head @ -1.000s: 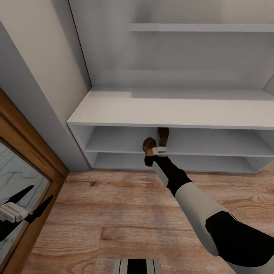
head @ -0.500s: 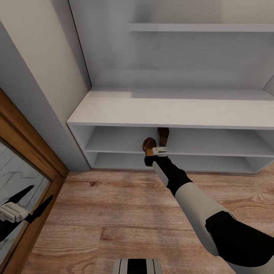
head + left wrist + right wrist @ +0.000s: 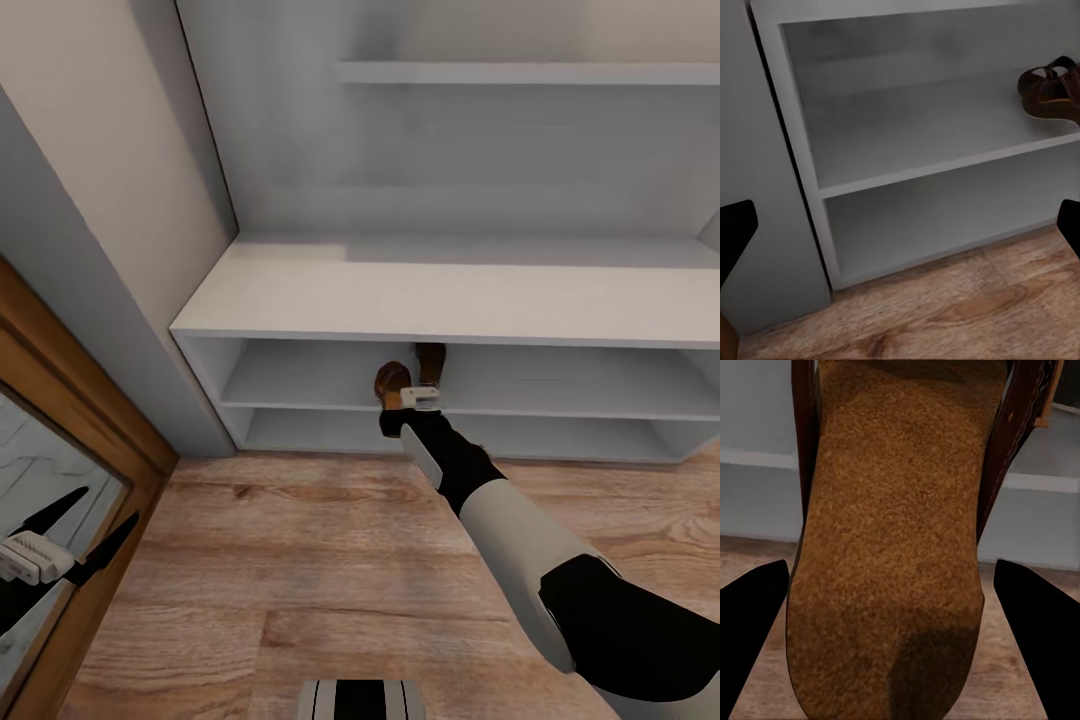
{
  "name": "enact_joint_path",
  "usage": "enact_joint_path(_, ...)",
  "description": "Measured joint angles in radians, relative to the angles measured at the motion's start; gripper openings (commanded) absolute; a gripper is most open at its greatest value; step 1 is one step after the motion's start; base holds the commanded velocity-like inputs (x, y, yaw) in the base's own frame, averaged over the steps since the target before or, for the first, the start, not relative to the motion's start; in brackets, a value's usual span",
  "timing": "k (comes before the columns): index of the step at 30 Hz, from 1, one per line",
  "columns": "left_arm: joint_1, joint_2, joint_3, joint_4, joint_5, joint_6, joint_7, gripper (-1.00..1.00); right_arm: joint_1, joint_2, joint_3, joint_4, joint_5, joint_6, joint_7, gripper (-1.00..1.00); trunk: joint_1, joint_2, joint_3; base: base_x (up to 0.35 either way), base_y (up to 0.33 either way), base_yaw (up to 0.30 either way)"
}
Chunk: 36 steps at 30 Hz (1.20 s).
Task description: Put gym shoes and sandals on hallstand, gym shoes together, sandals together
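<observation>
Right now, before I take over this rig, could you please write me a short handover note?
Left gripper: open, holds nothing, low at the robot's left.
Right gripper: reached to the upper tier of the hallstand, one sandal between its fingers; whether it grips cannot be told.
Second sandal: on that same tier, just behind.
Done: one sandal on the rack.
Left: settle this sandal beside the other, then place both gym shoes side by side.

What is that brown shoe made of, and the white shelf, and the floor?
The sandal looks like leather: fuzzy tan suede-like footbed, glossy dark brown straps. The hallstand seems painted board, smooth matte white-grey with no grain. The corridor floor looks like wood planks, with grain, knots and seams, though it could be laminate.
</observation>
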Motion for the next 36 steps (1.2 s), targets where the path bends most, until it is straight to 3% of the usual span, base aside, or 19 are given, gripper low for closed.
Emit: enact_joint_path(36, 0.001, 0.000, -0.001, 0.000, 0.000, 0.000, -0.001, 1.00, 0.000, 0.000, 0.001, 0.000, -0.006, -0.001, 0.001, -1.00, 0.000, 0.000, 0.000, 0.030, 0.000, 0.000)
